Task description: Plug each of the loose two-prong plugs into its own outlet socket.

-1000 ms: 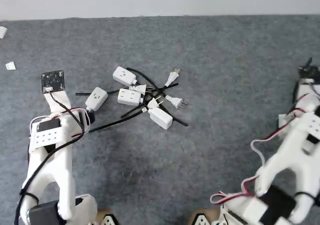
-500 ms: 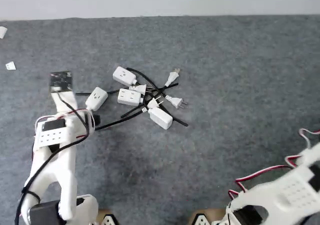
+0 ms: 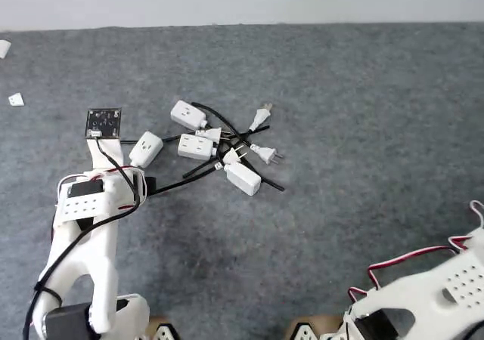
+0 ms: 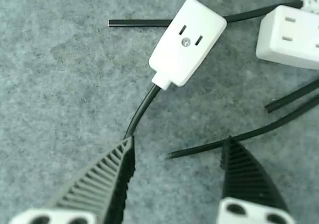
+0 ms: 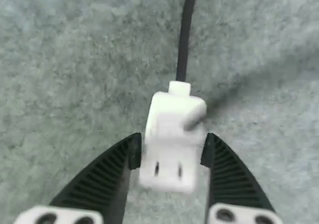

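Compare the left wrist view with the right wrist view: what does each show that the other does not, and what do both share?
Left wrist view, unlike the right: the left pincer open over the carpet, a free socket lying face up beyond it, a second socket beside that, and a loose cord end. Right wrist view, unlike the left: the right pincer part open around a socket whose cord runs away from it. Shared: grey carpet, white two-slot sockets, black cords.

Carpet [image 3: 363,128] mottled grey, each outlet socket [image 4: 185,41] white with dark slots, plugs [image 3: 261,118] white, cords [image 4: 142,110] black, left gripper [image 4: 179,140] and right gripper [image 5: 171,137] black, ribbed, on white bases, arms [image 3: 83,249] white, wiring [image 3: 412,255] red, white, black.
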